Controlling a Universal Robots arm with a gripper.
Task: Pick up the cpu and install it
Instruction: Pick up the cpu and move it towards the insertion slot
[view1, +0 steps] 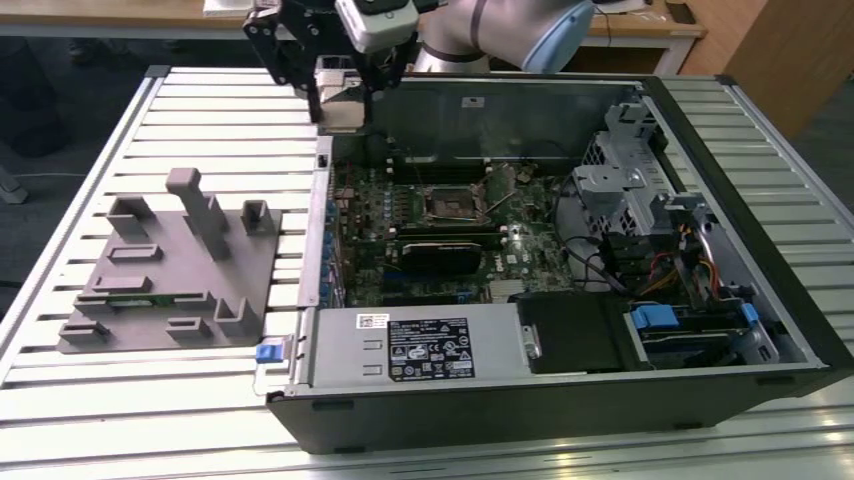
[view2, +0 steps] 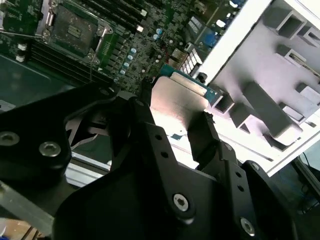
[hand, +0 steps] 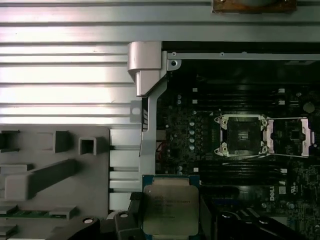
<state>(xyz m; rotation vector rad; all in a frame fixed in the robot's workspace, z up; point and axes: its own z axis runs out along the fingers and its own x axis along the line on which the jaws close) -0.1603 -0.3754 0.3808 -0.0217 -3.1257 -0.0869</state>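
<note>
The cpu (view1: 342, 102) is up in the air, pinched on two opposite edges between the black jaws, which are closed on it. In the exterior view it hangs over the far corner of the open computer case (view1: 747, 200), on the exterior view's left, right where the case wall meets the slatted bench (view1: 200, 100). Both wrist views show the chip's pale metal top (view2: 175, 107) (hand: 170, 210) facing the camera, green edge showing along one side. The socket (hand: 242, 135) sits open on the motherboard, its metal frame swung out beside it, well apart from the chip. The grey tray (view1: 160, 270) lies on the bench just beside the case, a green memory stick (view1: 140, 297) resting in one of its slots
</note>
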